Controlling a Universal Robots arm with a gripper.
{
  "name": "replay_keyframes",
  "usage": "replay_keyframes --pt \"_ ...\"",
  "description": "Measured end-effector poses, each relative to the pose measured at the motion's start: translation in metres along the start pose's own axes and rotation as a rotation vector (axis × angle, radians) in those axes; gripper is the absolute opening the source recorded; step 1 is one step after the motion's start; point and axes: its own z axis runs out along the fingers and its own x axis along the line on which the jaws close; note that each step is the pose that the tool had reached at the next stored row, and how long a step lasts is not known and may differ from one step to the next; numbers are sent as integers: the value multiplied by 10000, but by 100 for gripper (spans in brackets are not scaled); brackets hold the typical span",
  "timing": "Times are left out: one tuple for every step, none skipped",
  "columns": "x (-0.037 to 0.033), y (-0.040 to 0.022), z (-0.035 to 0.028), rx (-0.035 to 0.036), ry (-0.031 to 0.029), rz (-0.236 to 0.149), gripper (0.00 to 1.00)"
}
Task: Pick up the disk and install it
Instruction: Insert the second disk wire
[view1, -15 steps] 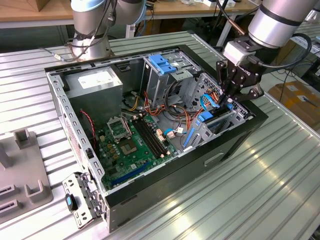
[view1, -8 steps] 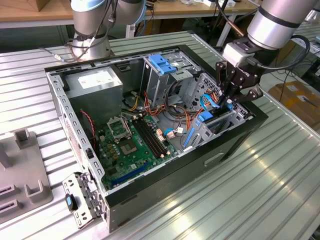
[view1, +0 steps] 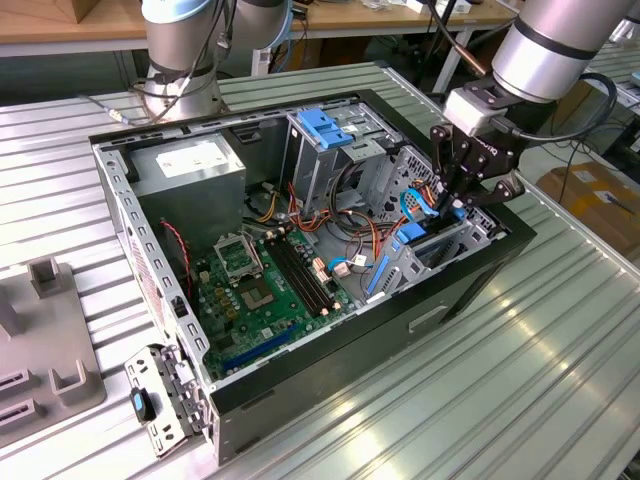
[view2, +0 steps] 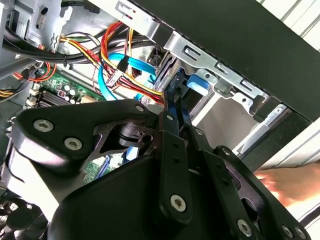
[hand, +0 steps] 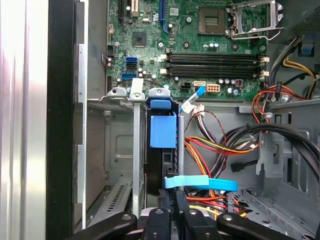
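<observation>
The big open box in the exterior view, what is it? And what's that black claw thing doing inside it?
The box is a computer case with its side taken off, lying on a ribbed metal table. Inside you can see its green circuit board and bundles of coloured wires.

The grey tube coming in at the top is a robot arm. The black claw at its end is the robot's hand.

One picture comes from a camera standing off to the side, so it sees everything. The other two come from small cameras riding on the arm near its wrist, so they look closely into the box.

The hand is reaching down to the disk, a flat part with blue plastic rails. The disk stands on its edge in a metal slot of the case. Whether the hand is gripping it, I cannot tell.
</observation>
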Motion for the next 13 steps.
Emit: replay_keyframes --pt "0 0 0 0 1 0 16" --pt "0 0 2 0 -1 0 16" --pt "0 0 3 0 -3 0 16" --pt "0 0 3 0 -3 0 16" --pt "0 0 3 0 -2 0 16" --pt "0 0 5 0 -4 0 16" --pt "0 0 13 0 -22 0 17" --pt "0 0 12 0 -16 -1 17" --pt "0 0 8 0 -7 -1 24" --pt "0 0 6 0 -5 0 24" --pt "0 0 -3 0 -1 0 24" --pt "0 0 -16 0 -1 0 24" --pt "-1 1 -41 0 -4 0 24"
